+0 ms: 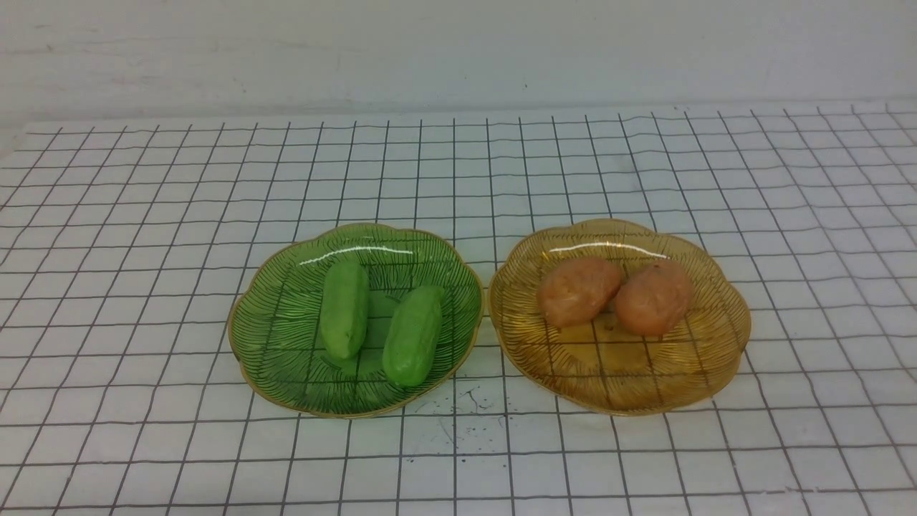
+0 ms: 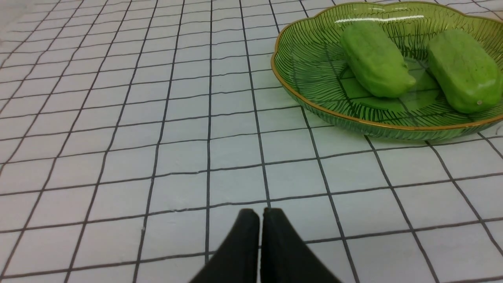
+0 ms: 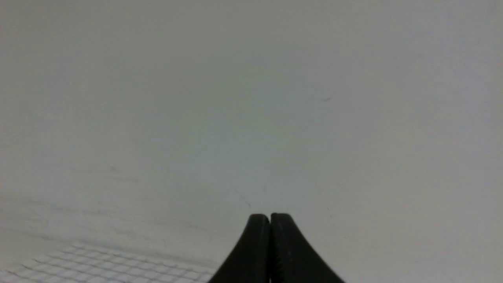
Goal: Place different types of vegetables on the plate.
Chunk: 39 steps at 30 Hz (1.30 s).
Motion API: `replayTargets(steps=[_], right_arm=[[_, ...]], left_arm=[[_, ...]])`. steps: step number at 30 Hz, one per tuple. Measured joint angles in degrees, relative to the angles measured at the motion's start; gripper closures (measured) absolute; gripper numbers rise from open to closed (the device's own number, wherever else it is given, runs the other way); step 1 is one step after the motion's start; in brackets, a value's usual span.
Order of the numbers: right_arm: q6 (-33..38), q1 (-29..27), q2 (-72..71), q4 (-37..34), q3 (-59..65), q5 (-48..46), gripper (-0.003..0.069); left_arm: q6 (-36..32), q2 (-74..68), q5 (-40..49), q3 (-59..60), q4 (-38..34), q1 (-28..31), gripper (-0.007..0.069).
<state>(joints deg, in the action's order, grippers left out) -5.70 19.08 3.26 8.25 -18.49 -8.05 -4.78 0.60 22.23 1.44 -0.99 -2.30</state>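
The green plate [image 1: 286, 337] sits nearest the front camera, on the checked cloth [image 1: 143, 215], and serves as the landmark here. Two cucumbers lie inside it: the left cucumber [image 1: 344, 308] stands nearly lengthwise toward the camera, and the right cucumber [image 1: 413, 335] lies just beside it, tilted a little, with a narrow gap between them. Just right of the green plate, rims almost touching, is the amber plate [image 1: 688, 380]. It holds two potatoes: the left potato [image 1: 579, 290] and the right potato [image 1: 653, 297], pressed against each other near the plate's middle.

Neither arm shows in the front view. In the left wrist view the left gripper [image 2: 260, 214] hovers over bare cloth, well apart from the green plate, its black fingers clenched together on nothing. In the right wrist view the right gripper [image 3: 270, 218] is likewise clenched and empty, facing a plain wall [image 3: 251, 98], with only a blurred corner of cloth visible.
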Motion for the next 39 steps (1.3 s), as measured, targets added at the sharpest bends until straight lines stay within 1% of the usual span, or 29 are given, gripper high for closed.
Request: replayTargets(steps=[2,5,7,8,9,11,12,14,19,39], right_arm=[[0.1,-4.7,-1.3,1.8,5.9,-0.3,0.0672],[0.1,-9.4,-2.6,3.5,11.1,-1.0,0.0672],[0.1,-11.2,-3.3,4.0,13.5,-1.3,0.0672],[0.1,-13.7,-3.7,4.2,17.1,-1.7,0.0672],[-0.4,-15.0,-3.7,4.1,19.0,-2.8,0.0672],[-1.5,-17.1,-3.7,3.1,19.9,-5.1,0.0672],[-1.8,-17.3,-3.7,3.0,20.0,-5.8,0.0672],[-3.7,-18.9,-3.7,1.6,20.1,-11.3,0.0672],[-4.5,-19.2,-3.7,1.0,20.0,-12.8,0.0672],[-4.4,-19.3,-3.7,1.0,20.0,-13.0,0.0672]], left_arm=[[0.0,0.0,0.0,0.0,0.0,0.0,0.0632],[0.0,0.0,0.0,0.0,0.0,0.0,0.0632],[0.0,0.0,0.0,0.0,0.0,0.0,0.0632],[0.0,0.0,0.0,0.0,0.0,0.0,0.0632],[0.0,0.0,0.0,0.0,0.0,0.0,0.0632],[0.0,0.0,0.0,0.0,0.0,0.0,0.0632],[0.0,0.0,0.0,0.0,0.0,0.0,0.0632],[0.0,0.0,0.0,0.0,0.0,0.0,0.0632],[0.0,0.0,0.0,0.0,0.0,0.0,0.0632],[0.1,0.0,0.0,0.0,0.0,0.0,0.0632]])
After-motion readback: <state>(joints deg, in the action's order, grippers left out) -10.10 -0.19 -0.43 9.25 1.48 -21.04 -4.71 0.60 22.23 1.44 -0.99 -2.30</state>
